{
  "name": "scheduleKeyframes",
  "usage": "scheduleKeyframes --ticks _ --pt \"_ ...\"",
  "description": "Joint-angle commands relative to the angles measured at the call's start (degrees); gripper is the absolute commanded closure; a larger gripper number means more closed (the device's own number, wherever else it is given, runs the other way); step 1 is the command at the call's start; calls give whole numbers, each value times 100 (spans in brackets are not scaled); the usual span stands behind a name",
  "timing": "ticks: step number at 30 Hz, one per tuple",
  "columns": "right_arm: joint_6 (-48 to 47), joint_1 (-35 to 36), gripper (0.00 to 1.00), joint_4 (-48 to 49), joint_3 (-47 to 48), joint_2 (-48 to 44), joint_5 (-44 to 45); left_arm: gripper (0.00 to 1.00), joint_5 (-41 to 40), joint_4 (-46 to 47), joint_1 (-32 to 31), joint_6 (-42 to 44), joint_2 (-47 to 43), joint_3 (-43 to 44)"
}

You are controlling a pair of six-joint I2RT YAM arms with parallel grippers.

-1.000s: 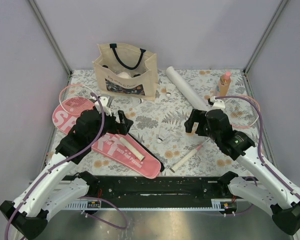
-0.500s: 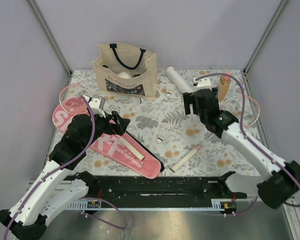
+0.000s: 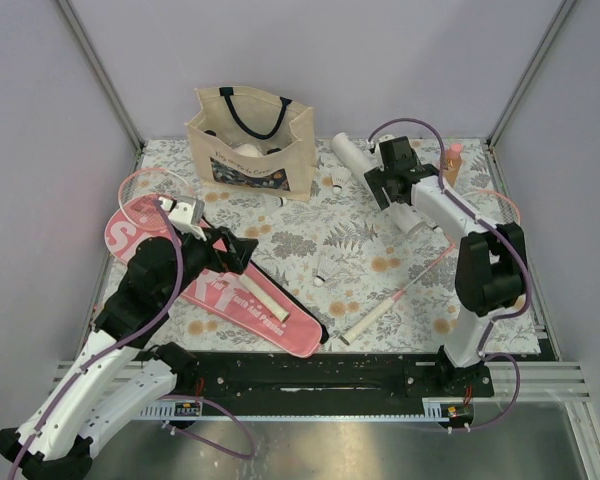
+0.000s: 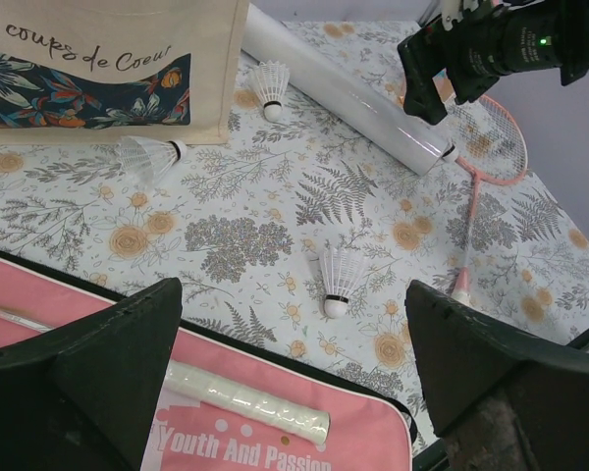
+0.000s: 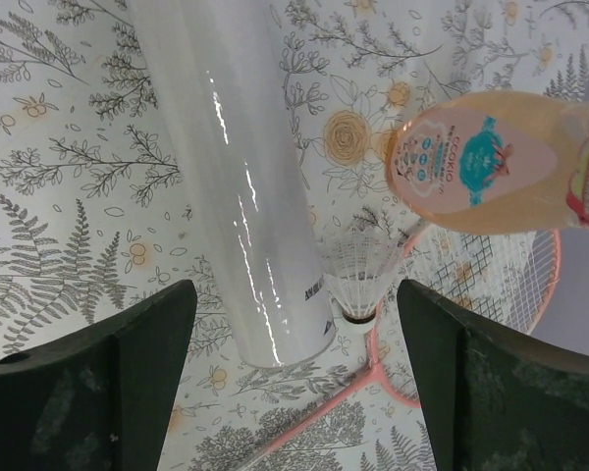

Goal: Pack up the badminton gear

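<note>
The right gripper [image 5: 293,299] has its fingers [image 5: 118,373] spread wide with nothing held, and hangs over the long white tube [image 5: 231,167] near the tube's closer end. A shuttlecock [image 5: 355,280] lies just beside that end, next to the head of a pink racket [image 5: 476,270]. The orange bottle [image 5: 481,162] stands near the tube. The left gripper [image 4: 293,324], fingers equally wide and empty, hovers well apart from the tube over the pink SPORT case [image 4: 285,446], where a white handle [image 4: 245,404] rests. Another shuttlecock [image 4: 339,280] lies between case and tube. The tote [image 4: 108,69] stands near the tube's far end.
</note>
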Motion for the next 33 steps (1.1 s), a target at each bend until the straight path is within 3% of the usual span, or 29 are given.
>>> scheduleKeyframes --ticks 1,17,21,27,33 --pt "-646 -116 8 -316 606 581 -664 1 53 490 -14 270 -136 -110" --pt "-1420 -301 12 -967 1872 2252 -550 1 106 631 -14 604 -198 -234" --pt "-1464 -310 18 -994 1908 2463 -532 1 106 693 -5 683 -207 -252" --pt "-1473 -327 34 -1002 1820 2262 -515 1 106 763 -14 762 -268 -322" --pt "-1237 -318 44 -1002 1724 1314 -664 2 246 1087 -14 938 -470 -541"
